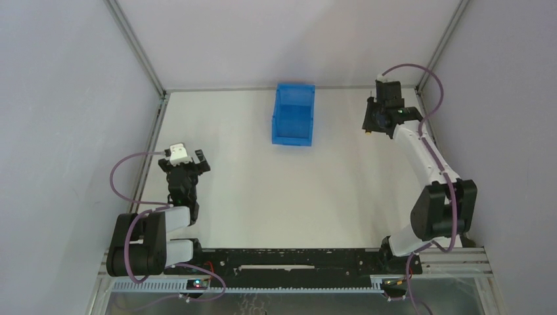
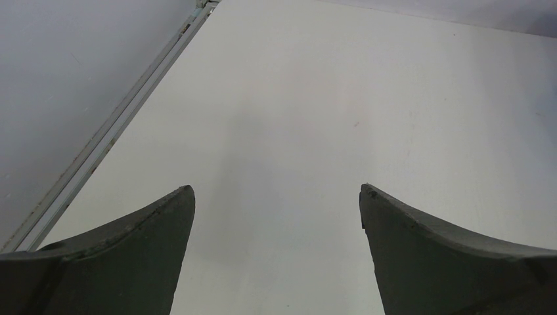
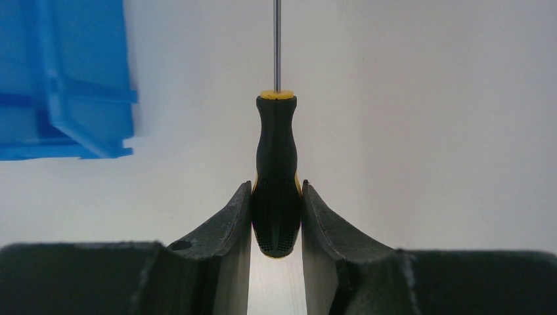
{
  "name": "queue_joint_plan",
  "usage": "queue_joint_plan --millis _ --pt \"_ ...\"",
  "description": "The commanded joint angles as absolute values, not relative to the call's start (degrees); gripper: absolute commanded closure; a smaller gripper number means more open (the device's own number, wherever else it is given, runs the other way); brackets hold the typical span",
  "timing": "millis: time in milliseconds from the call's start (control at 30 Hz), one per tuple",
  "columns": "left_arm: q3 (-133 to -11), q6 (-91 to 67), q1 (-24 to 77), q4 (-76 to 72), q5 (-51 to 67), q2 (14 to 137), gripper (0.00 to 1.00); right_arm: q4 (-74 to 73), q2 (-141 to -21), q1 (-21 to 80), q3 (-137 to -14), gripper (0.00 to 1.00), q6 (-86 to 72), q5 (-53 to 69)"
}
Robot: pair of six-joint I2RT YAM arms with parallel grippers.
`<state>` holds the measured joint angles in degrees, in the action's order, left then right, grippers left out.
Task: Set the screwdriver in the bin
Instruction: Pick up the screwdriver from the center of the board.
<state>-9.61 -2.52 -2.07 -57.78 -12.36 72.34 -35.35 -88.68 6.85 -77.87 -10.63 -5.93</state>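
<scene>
Dark fingers (image 3: 230, 220) of the right gripper (image 3: 276, 191) are drawn in narrow and clamp the screwdriver (image 3: 276, 157), one pad pressed to each side of the fat, textured lower end of its black handle. The butt of the handle sits down in the gap between the fingers, and most of the handle stands out beyond their tips. A yellow collar caps the far end of the handle. From it the thin metal shaft runs straight away from the gripper and leaves the top of the right wrist view, so the tip is out of sight. Whether any part of the screwdriver touches the white table (image 1: 263, 197) cannot be told. To the left of the held screwdriver, and apart from it, the right wrist view shows a corner of the blue bin (image 1: 293, 115). From above, this bin stands upright on the table near the far edge, about midway across. The right gripper is out to its right near the far right corner, with bare table between them. Across the table, the left gripper (image 2: 276, 190) has its fingers spread wide over bare white surface beside the metal rail (image 2: 111, 131) at the left edge, near its own base and well apart from the bin.
</scene>
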Motion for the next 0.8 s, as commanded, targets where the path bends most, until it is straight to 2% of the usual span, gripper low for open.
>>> queue_joint_plan --millis 0,433,767 --pt "-11.3 -1.4 -2.4 -59.8 -13.1 72.0 0.0 -40.7 -84.0 7.7 -83.6 0.79 -11.0 -8.1" --pt "-11.3 -1.4 -2.4 -59.8 -13.0 71.9 0.0 -50.1 -82.2 10.6 -94.3 0.79 -11.9 -12.1" --pt "-11.3 -1.4 -2.4 -59.8 -13.0 72.0 0.0 -51.0 -87.5 20.9 -100.1 0.79 -16.2 -15.2"
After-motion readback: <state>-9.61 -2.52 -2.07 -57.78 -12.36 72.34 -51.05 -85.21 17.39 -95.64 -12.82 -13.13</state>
